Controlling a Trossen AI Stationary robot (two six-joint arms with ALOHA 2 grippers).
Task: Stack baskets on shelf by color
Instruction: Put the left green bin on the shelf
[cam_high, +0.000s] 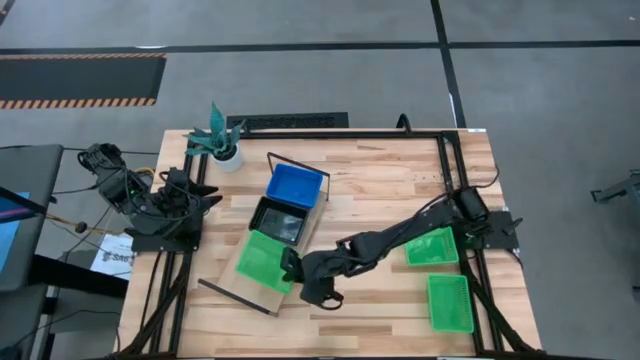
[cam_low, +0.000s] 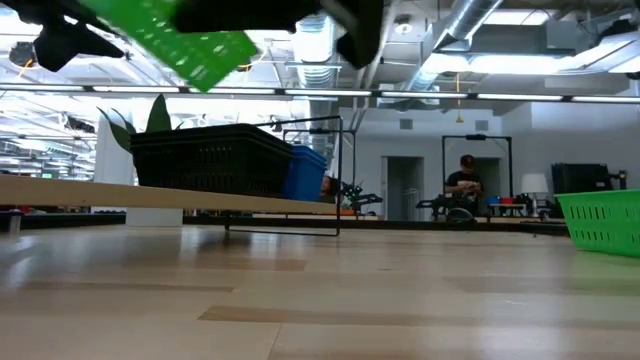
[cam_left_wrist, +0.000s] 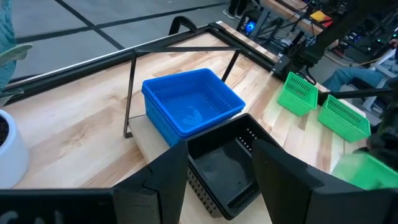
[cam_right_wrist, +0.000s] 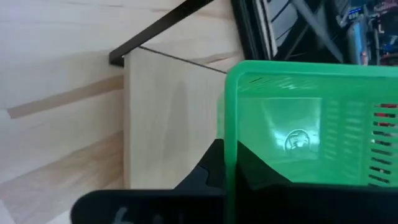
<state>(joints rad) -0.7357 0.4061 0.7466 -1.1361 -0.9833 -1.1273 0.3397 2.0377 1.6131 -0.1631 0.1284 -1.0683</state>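
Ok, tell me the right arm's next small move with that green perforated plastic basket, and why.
Probably lower it. The right gripper is shut on the green perforated plastic basket, held tilted in the air in the low view, over the bare end of the light-wood shelf plank, beside the black basket.

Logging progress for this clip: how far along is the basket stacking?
Done: blue basket and black basket sit on the shelf. In hand: right gripper holds a green basket above the shelf's free end. Left: two green baskets on the table. Left gripper waits.
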